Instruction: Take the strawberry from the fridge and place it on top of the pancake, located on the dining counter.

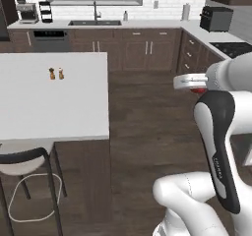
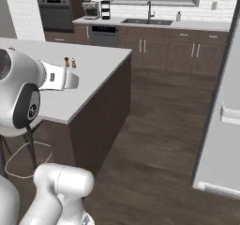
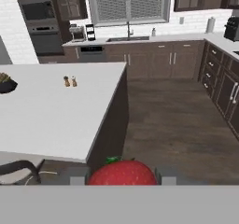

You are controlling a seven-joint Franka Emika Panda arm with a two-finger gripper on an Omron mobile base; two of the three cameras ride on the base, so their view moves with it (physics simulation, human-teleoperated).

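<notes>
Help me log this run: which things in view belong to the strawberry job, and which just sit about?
Job:
- strawberry, held in the tool
- dining counter
- fridge

Just about:
- two shakers
- stool
- sink faucet
- coffee maker
- toaster

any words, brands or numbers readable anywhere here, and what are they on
None can be read.
Black forearm cover of the arm: a faint vertical pale marking, too blurred to read.
Round dark joint cap: a small pale mark, too small to read.
The strawberry in the gripper and the dining counter carry no text.
</notes>
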